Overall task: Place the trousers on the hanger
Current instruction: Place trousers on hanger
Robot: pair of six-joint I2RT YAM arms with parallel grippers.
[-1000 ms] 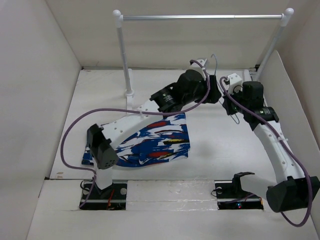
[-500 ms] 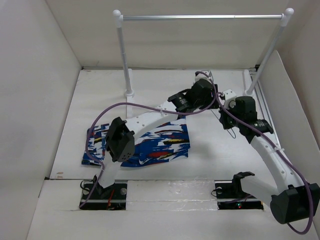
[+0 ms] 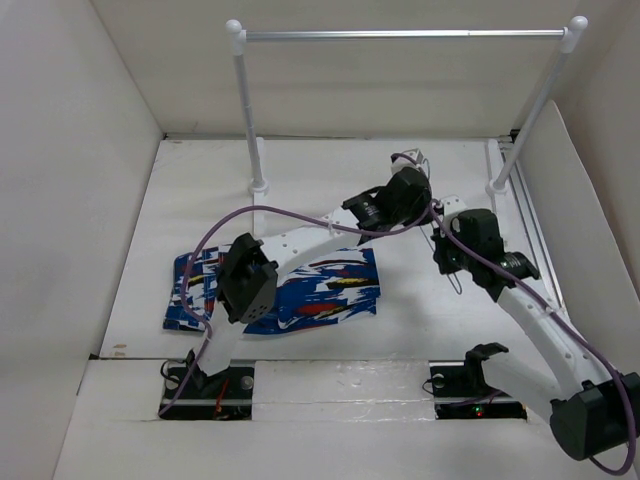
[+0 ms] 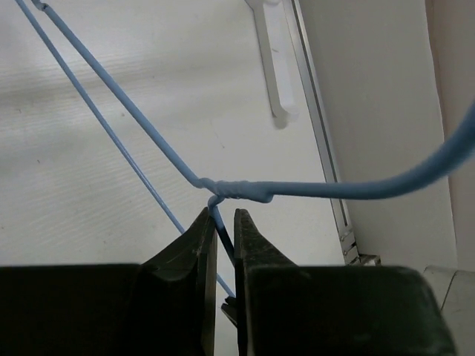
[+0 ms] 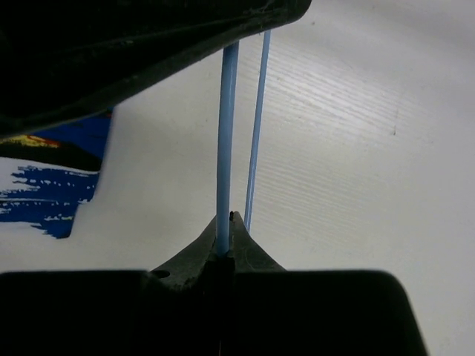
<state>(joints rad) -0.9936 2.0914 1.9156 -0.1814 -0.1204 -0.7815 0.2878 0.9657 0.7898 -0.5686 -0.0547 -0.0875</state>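
Observation:
The hanger [image 4: 230,188] is a thin light-blue wire, held off the table between both arms at the right of centre. My left gripper [image 4: 220,215] is shut on the wire just below the twisted neck, and the hook curves away to the right. My right gripper [image 5: 230,219] is shut on another straight run of the hanger [image 5: 226,133], with a second wire running beside it. The trousers [image 3: 330,285], printed blue, white, red and black, lie flat on the table at the left of centre, partly under the left arm. A corner of the trousers [image 5: 44,193] shows in the right wrist view.
A silver rail [image 3: 400,34] on two white posts [image 3: 248,110] spans the back of the table. The right post's foot [image 4: 271,67] and a metal strip run along the right wall. White walls close in both sides. The left arm [image 3: 300,240] crosses above the trousers.
The left arm has swung its elbow over the trousers and reached its wrist right to the hanger, where its jaws have closed on the wire. The right arm has shifted slightly left.

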